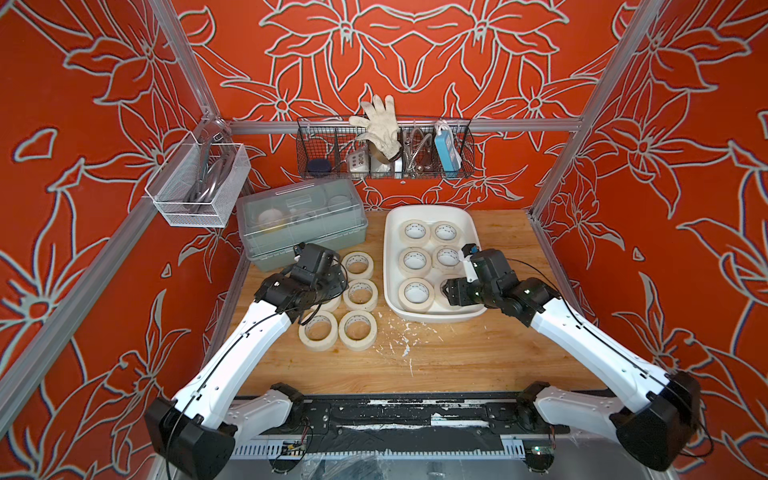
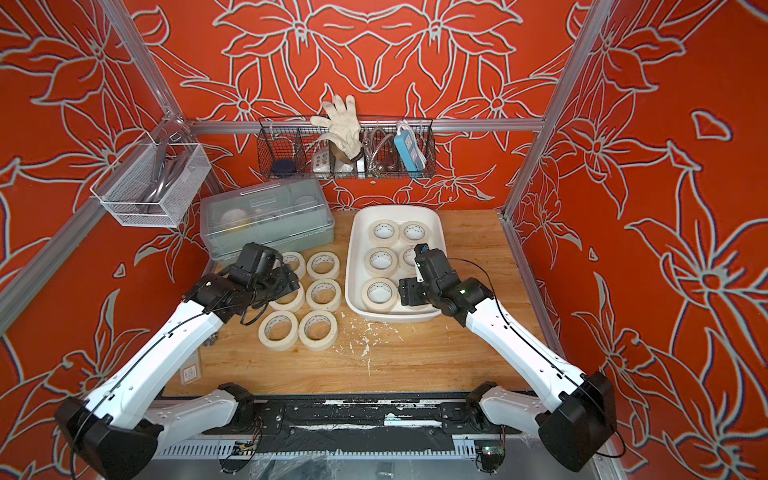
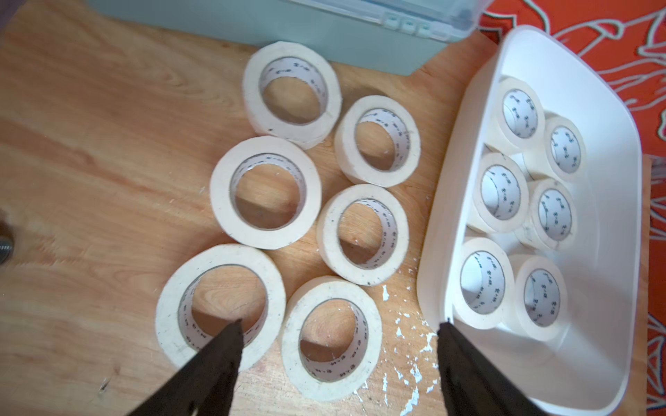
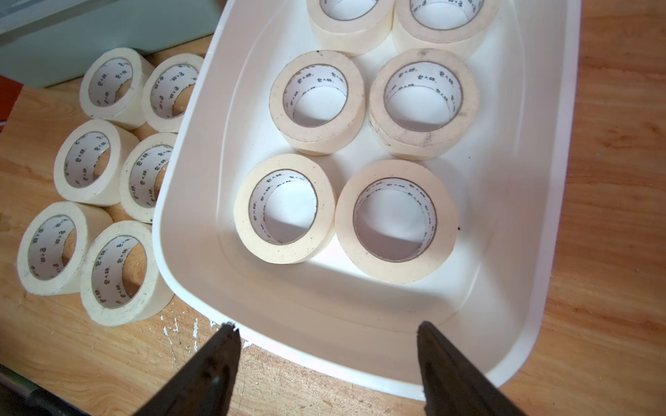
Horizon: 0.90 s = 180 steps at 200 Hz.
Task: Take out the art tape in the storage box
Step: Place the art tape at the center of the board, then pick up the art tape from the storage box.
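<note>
The fingers (image 4: 450,360) of the right gripper (image 4: 326,326) stand apart and hold nothing. In the right wrist view they frame the near wall of the storage box (image 4: 522,216) at the lower edge of the frame. I think this spread is chosen so that one finger can enter the core of the closest art tape (image 4: 345,223), which lies flat just above them. Six such rings lie in the box in two rows.

The fingers of the left gripper (image 3: 338,322) are also apart and empty. They hover over the six rolls (image 3: 266,147) laid on the table (image 3: 90,144), probably to leave the way free.

In a top view the right arm (image 1: 582,332) reaches in from the lower right, with its wrist bent down over the box. The left arm (image 1: 249,332) comes from the lower left.
</note>
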Each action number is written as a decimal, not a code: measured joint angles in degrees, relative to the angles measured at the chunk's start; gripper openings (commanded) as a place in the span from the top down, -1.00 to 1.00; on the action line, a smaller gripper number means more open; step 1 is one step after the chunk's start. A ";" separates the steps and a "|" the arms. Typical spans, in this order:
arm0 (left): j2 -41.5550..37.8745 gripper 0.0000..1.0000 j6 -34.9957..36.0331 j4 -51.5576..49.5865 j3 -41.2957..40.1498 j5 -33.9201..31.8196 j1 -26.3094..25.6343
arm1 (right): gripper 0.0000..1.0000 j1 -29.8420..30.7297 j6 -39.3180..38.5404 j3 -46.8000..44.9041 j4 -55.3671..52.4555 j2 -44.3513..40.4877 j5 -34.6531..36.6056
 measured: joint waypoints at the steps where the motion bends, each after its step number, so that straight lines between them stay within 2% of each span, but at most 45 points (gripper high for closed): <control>1: -0.20 1.00 -0.17 -0.02 -0.17 -0.07 0.15 | -0.41 -0.04 0.00 -0.07 0.02 0.00 0.02; 74: -15.45 1.00 -13.27 -1.68 -16.87 -4.35 12.02 | -0.40 -0.96 -0.02 -1.29 0.98 0.28 0.22; 117: -22.14 1.00 -17.68 -0.85 -26.08 -4.44 17.99 | -0.40 -1.38 0.00 -1.62 1.25 0.33 0.22; 180: -22.93 1.00 -20.61 5.11 -34.36 -2.97 20.92 | -0.40 -2.21 0.00 -2.56 1.62 0.33 0.15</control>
